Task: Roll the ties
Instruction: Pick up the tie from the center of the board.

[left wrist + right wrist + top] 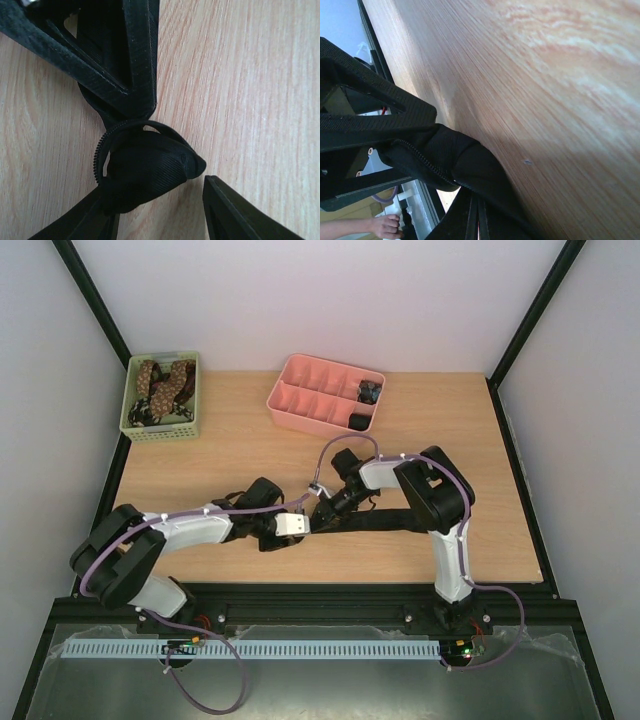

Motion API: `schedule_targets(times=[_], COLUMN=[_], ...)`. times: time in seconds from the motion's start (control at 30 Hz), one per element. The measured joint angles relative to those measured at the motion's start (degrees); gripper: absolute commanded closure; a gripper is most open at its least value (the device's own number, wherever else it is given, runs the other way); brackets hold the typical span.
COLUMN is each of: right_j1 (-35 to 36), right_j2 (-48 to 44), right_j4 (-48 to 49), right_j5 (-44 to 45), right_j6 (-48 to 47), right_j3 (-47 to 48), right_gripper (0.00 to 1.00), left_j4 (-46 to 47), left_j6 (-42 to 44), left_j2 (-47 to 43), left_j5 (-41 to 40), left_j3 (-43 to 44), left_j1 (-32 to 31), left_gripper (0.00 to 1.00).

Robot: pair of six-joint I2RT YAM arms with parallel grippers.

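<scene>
A black tie (385, 523) lies stretched across the middle of the table, its left end bunched into a small fold (145, 172). My right gripper (324, 506) is shut on that folded end, its fingers (477, 215) pressed together with fabric wrapped over the tips. My left gripper (160, 202) brackets the fold from the other side. One of its fingers (75, 222) touches the cloth, and the other (240, 215) stands a little apart from it, so the jaws are open. Rolled dark ties (369, 391) sit in the pink tray (300, 390).
A green basket (160, 425) at the back left holds brown spotted ties (165, 385). The pink tray has several compartments. Black frame posts run along both sides of the table. A person's hand (385, 227) shows beyond the near edge.
</scene>
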Motion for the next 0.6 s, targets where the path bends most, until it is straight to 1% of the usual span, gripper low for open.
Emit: schedule_targets(times=[0.17, 0.23, 0.3, 0.33, 0.43, 0.5, 0.6], right_j1=[-0.1, -0.1, -0.2, -0.2, -0.2, -0.2, -0.2], right_j2=[0.5, 0.7, 0.9, 0.9, 0.9, 0.9, 1.0], right_j4=[-0.9, -1.2, -2.0, -2.2, -2.4, -3.1, -4.1], right_j5=[-0.3, -0.5, -0.5, -0.5, -0.5, -0.5, -0.5], right_j6=[-0.4, -0.5, -1.0, -1.2, -1.7, -2.0, -2.3], right_j3=[0.7, 0.8, 1.3, 1.3, 1.4, 1.4, 1.5], right_gripper=[0.99, 0.99, 0.99, 0.99, 0.99, 0.99, 0.98], left_j4=[1.2, 1.1, 0.3, 0.1, -1.0, -0.8, -0.7], left_j6=[0.0, 0.1, 0.4, 0.9, 3.2, 4.9, 5.9], left_j2=[0.6, 0.6, 0.5, 0.3, -2.6, -5.5, -5.6], left_j5=[-2.1, -2.3, -2.8, -3.0, -3.1, -3.5, -4.9], left_j3=[0.0, 0.0, 0.4, 0.5, -0.3, -2.5, -4.5], left_j1=[-0.4, -0.5, -0.5, -0.5, -0.4, -0.9, -2.5], left_gripper=[0.56, 0.52, 0.43, 0.42, 0.41, 0.40, 0.41])
